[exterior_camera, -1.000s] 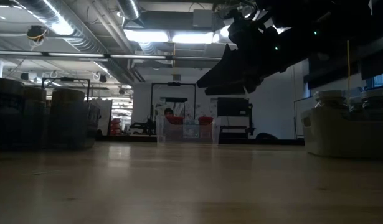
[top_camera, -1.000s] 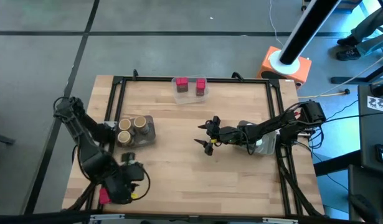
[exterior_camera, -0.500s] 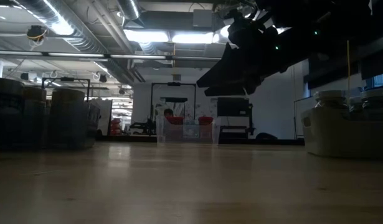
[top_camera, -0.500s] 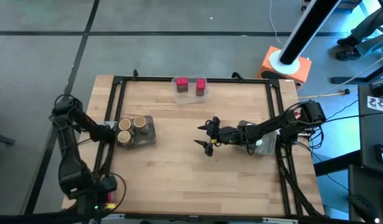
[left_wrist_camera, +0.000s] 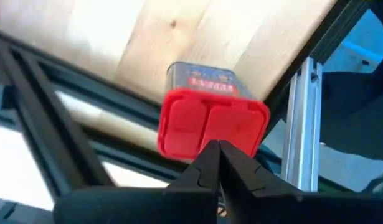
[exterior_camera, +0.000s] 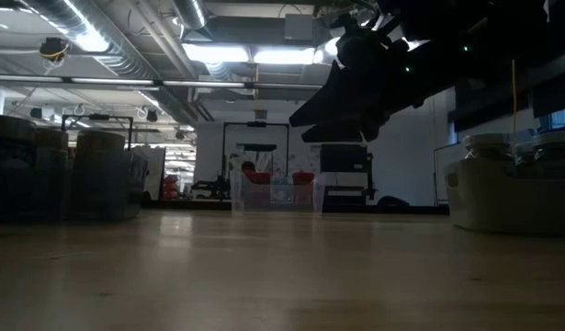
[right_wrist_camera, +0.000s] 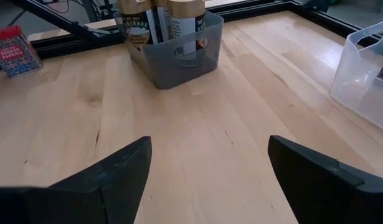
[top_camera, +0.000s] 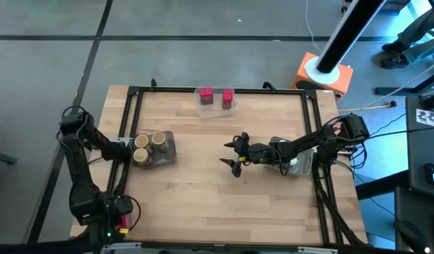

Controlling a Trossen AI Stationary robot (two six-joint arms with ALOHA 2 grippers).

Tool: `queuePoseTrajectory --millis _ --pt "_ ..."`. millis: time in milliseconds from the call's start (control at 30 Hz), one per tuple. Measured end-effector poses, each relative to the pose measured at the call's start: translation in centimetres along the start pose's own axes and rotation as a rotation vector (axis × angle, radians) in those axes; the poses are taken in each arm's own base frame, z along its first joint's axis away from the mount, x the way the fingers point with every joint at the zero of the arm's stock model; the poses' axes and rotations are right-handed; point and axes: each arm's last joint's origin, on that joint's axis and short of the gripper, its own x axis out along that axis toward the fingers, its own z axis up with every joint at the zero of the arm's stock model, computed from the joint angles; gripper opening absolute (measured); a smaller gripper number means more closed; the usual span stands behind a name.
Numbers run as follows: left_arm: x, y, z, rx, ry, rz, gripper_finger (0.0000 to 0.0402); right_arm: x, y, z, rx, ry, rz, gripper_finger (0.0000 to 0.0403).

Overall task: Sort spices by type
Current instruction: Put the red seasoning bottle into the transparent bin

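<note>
A red-capped spice tin (left_wrist_camera: pixel 213 121) stands upright at the table's near left corner (top_camera: pixel 123 222), beside the black frame. My left gripper (left_wrist_camera: pixel 217 149) points down over it with its fingers shut, the tips at the cap's edge. My right gripper (top_camera: pixel 234 152) hovers open over the middle of the table (right_wrist_camera: pixel 210 146), with nothing between its fingers. Two red blocks (top_camera: pixel 206 94) sit in a clear tray (top_camera: pixel 217 106) at the far edge. Tan round-topped cylinders (top_camera: pixel 149 144) stand in a grey bin (top_camera: pixel 167 155) at the left. My left gripper's shut fingertips (left_wrist_camera: pixel 207 163) stand at the edge of the tin's red cap (left_wrist_camera: pixel 203 134), coming from above and pointing down. I cannot tell whether they touch the cap. The tin stands on the table.
A pale bin (exterior_camera: pixel 502 193) with clear white-capped jars (exterior_camera: pixel 489 145) stands at the right, under my right arm. Black frame rails (top_camera: pixel 132 127) run along the table's edges. Bare wood (top_camera: pixel 217 197) lies between the bins and along the near edge.
My left gripper has swung from the near edge toward the table's near left corner, sunk, and rolled about its own axis. It now stands over the red-capped tin. The tin has stayed in place.
</note>
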Motion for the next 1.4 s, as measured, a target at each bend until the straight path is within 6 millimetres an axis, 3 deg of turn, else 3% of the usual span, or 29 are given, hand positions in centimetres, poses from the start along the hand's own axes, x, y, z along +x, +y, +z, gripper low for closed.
queuePoseTrajectory --millis 300,567,1033,1400 --pt "2.2 0.3 0.2 0.052 0.018 -0.061 0.0001 0.0 -0.1 0.0 0.000 -0.005 -0.023 0.0321" --pt "2.2 0.3 1.2 0.108 -0.036 -0.060 0.0001 0.0 -0.1 0.0 -0.001 -0.005 -0.026 0.0321" --pt "1.9 0.1 5.0 0.239 -0.158 -0.042 0.0001 0.0 -0.1 0.0 0.000 -0.006 -0.026 0.0321" --pt "1.3 0.7 9.7 0.338 -0.222 0.028 0.0001 0.0 -0.1 0.0 -0.001 -0.006 -0.026 0.0321"
